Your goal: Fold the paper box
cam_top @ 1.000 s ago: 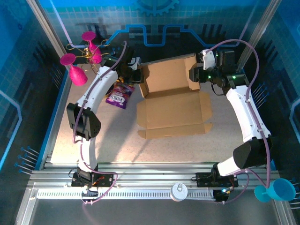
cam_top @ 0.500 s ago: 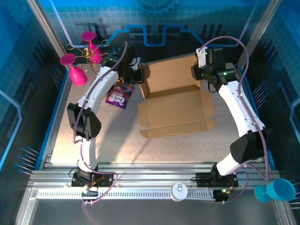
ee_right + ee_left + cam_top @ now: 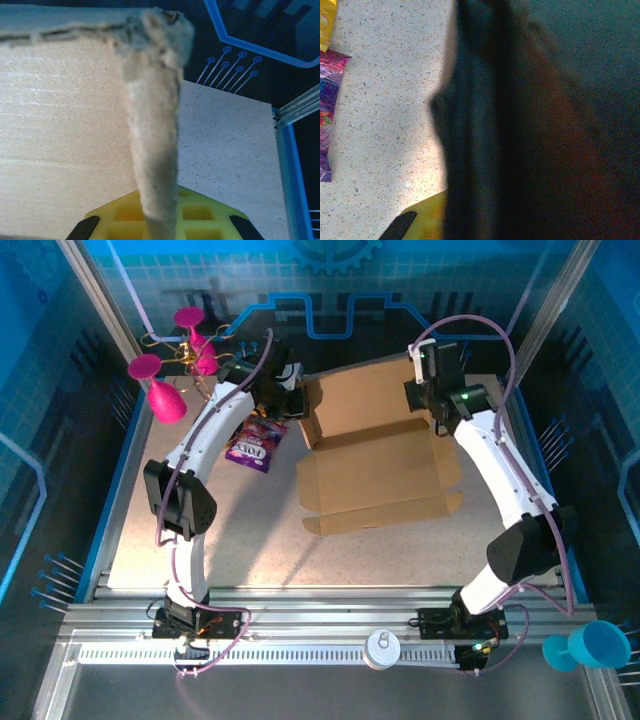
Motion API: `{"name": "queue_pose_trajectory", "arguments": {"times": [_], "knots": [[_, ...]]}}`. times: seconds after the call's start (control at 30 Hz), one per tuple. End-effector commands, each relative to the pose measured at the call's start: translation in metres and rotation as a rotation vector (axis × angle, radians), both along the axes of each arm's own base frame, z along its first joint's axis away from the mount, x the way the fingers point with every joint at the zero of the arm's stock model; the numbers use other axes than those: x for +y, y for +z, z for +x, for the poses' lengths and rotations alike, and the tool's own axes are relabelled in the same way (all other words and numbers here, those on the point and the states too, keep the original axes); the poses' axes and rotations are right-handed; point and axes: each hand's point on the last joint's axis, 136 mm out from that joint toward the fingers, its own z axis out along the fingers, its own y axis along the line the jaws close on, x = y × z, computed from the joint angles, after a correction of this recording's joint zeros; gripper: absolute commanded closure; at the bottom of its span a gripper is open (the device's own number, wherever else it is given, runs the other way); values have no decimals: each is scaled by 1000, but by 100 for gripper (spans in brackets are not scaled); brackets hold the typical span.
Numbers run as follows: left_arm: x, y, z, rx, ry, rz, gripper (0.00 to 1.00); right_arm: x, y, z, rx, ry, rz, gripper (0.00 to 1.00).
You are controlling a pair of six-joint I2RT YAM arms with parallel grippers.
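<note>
The paper box (image 3: 375, 465), plain brown cardboard, lies unfolded mid-table with its back panel tilted up. My left gripper (image 3: 298, 405) sits at the box's back left side flap and is shut on it. In the left wrist view the flap is a dark blurred slab (image 3: 530, 130) right against the camera. My right gripper (image 3: 422, 400) is at the back right corner. In the right wrist view a thin cardboard flap edge (image 3: 152, 150) runs straight down into the shut jaws (image 3: 160, 230), with the broad panel to its left.
A purple snack packet (image 3: 255, 445) lies left of the box under the left arm, with a yellow packet (image 3: 326, 20) beyond it. Pink goblets (image 3: 165, 390) stand at the back left. A teal cup (image 3: 590, 645) sits outside the front right rail.
My right gripper has moved left and back onto the box's right flap and closed on it. The box's right side has shifted slightly. The left arm has not moved.
</note>
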Motion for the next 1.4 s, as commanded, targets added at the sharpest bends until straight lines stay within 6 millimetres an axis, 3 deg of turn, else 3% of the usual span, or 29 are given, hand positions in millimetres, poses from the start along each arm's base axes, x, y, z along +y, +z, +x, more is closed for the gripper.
{"name": "queue_pose_trajectory", "arguments": {"times": [0.0, 0.3, 0.63, 0.9, 1.03, 1.37], "knots": [[-2, 29, -2, -43, 14, -36, 100, -16, 11, 1, -17, -94, -113, 100], [-1, 21, 1, -8, 70, 10, 100, -42, 8, -4, 71, -338, -291, 100], [16, 8, 6, -6, 147, 122, 100, -14, 22, -9, 53, -279, -244, 100], [33, 3, 15, -95, 240, 272, 100, 10, 4, -20, 84, -268, -212, 100], [18, -1, 17, -137, 217, 226, 100, 23, -6, -21, 89, -227, -178, 100], [-4, -44, 9, -92, 153, 99, 99, 39, -34, -20, 101, -130, -116, 100]]}}
